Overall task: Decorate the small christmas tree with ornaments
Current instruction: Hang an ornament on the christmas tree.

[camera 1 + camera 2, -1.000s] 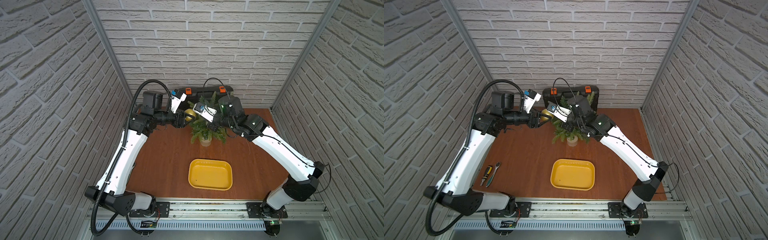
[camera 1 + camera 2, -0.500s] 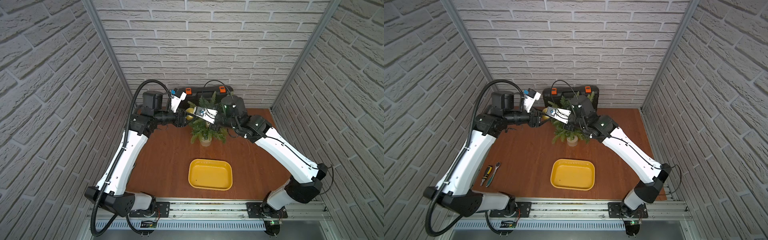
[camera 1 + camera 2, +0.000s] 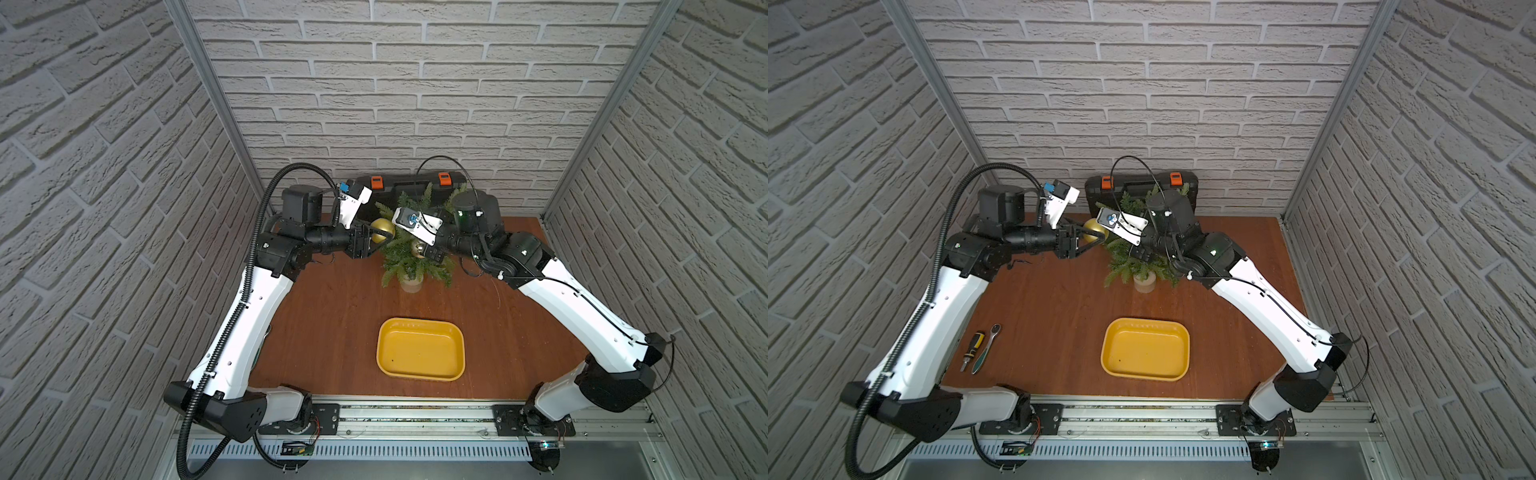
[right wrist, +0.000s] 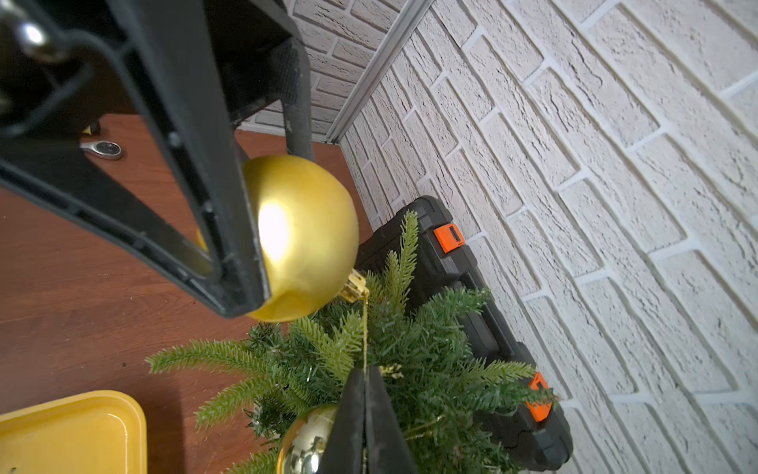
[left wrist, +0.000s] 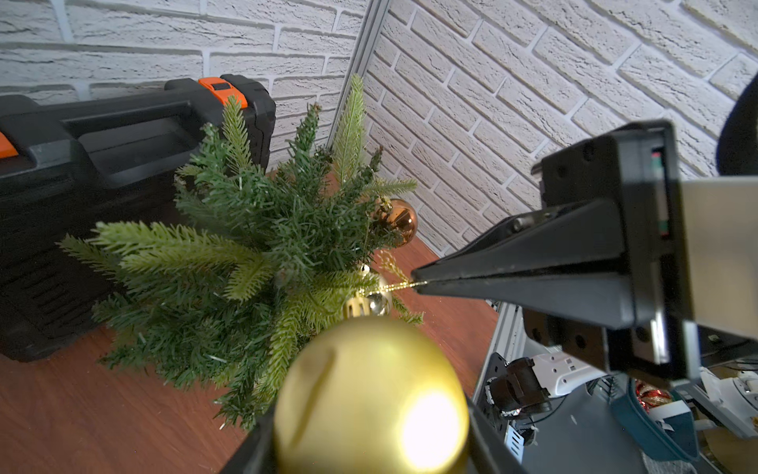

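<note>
The small christmas tree [image 3: 409,257] [image 3: 1133,257] stands on its pale base [image 3: 411,284] at the back middle of the table. My left gripper [image 3: 380,237] [image 5: 369,451] is shut on a gold ornament [image 3: 383,230] [image 3: 1095,228] [image 5: 369,394] [image 4: 303,238], held just left of the tree's upper branches. My right gripper [image 4: 364,371] [image 5: 416,283] is shut on that ornament's thin gold loop [image 4: 364,328], pulled taut over the branches. A mirror-like pale gold ornament [image 4: 307,439] [image 3: 417,248] and a copper-bronze one [image 5: 400,221] hang in the tree.
A black case [image 3: 407,187] [image 3: 1142,187] with orange latches leans on the back wall right behind the tree. A yellow tray [image 3: 419,349] [image 3: 1145,351] lies in front of the tree. A screwdriver [image 3: 971,345] and a ratchet [image 3: 986,347] lie front left. Brick walls close in three sides.
The right wrist has turned and shifted slightly to the right over the tree. The left gripper with the gold ornament has barely moved. Both grippers have stayed shut.
</note>
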You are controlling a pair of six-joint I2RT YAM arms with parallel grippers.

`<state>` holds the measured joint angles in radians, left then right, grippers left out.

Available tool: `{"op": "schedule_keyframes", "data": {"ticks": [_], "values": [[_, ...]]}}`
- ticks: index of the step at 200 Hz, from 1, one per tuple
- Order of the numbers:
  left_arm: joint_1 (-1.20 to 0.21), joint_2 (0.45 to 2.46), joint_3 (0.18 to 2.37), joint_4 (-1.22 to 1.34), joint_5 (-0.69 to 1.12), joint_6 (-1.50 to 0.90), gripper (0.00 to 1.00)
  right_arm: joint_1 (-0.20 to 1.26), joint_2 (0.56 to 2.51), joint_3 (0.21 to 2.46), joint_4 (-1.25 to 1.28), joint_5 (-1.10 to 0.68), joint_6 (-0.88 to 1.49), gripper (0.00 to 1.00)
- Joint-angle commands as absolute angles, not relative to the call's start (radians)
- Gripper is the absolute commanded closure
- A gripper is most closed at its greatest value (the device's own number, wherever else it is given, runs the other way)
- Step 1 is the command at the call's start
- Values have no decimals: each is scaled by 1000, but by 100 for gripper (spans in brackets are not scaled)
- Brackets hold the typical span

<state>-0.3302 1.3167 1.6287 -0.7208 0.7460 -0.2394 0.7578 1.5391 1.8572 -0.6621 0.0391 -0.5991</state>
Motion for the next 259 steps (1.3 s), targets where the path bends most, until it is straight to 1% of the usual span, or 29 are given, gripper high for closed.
{"op": "schedule_keyframes", "data": {"ticks": [1, 43, 87, 117, 155, 192, 234, 259], "values": [[-318, 1305, 1609, -669, 739, -252, 68, 765, 1533, 1877, -674, 39, -521, 94], [-317, 1310, 1620, -658, 737, -256, 69, 765, 1526, 1861, -670, 33, -465, 94], [-322, 1369, 1741, -679, 736, -239, 70, 757, 1491, 1864, -669, 72, -423, 94], [-354, 1436, 1862, -728, 698, -204, 70, 741, 1467, 1871, -681, 99, -431, 94], [-393, 1491, 1942, -759, 661, -176, 71, 722, 1440, 1862, -691, 118, -447, 94], [-395, 1441, 1862, -765, 602, -158, 71, 721, 1439, 1842, -713, 83, -499, 94], [-379, 1347, 1709, -725, 588, -180, 70, 729, 1476, 1871, -746, 21, -508, 94], [-354, 1305, 1638, -695, 613, -204, 70, 741, 1503, 1894, -766, 6, -502, 94]]}}
